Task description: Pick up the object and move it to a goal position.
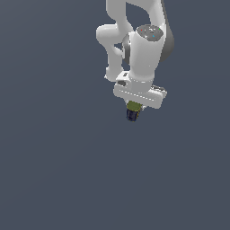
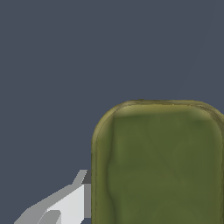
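- Object (image 1: 133,110) hangs under my gripper (image 1: 134,108), navy body pinched between the fingers, olive end pointing up, clear of the grey surface.
- I judge it light and stiff; its smooth sides may slip, so I'd hold mid-body.
- In the wrist view, one finger (image 2: 65,203) sits beside the olive face.

1. The arm (image 1: 146,49) looks like smooth white plastic with a soft sheen.
2. The gripper (image 1: 134,110) body has the same white, lightly glossy finish.
3. The object (image 2: 159,166) shows a matt, mottled olive surface, faintly creased; its navy sides look dull.
4. The ground (image 1: 54,157) is flat, matt slate-grey.
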Available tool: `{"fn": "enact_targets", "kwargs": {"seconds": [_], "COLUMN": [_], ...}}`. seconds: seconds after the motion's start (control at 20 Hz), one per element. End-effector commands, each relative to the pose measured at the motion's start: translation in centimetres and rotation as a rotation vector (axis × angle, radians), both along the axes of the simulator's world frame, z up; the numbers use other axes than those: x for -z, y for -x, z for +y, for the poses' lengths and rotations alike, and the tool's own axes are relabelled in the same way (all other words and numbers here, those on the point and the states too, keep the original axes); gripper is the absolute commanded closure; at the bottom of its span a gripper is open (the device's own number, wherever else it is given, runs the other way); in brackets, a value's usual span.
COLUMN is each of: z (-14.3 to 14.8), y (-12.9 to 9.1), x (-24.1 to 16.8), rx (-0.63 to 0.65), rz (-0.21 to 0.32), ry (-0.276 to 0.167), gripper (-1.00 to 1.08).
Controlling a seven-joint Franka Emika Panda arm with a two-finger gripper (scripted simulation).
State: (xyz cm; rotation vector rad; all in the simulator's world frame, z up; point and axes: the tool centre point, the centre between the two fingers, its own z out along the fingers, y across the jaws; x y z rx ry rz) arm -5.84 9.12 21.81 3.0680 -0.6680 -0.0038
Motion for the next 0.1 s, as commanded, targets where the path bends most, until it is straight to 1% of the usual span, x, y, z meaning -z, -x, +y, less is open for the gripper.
{"fn": "enact_targets", "kwargs": {"seconds": [0.0, 0.05], "z": [0.08, 0.08], "y": [-0.09, -0.1], "x": [-0.35, -0.34], "rx": [0.0, 0.0], "rz": [-0.003, -0.003], "ry": [-0.001, -0.001], "gripper": [1.08, 1.08]}}
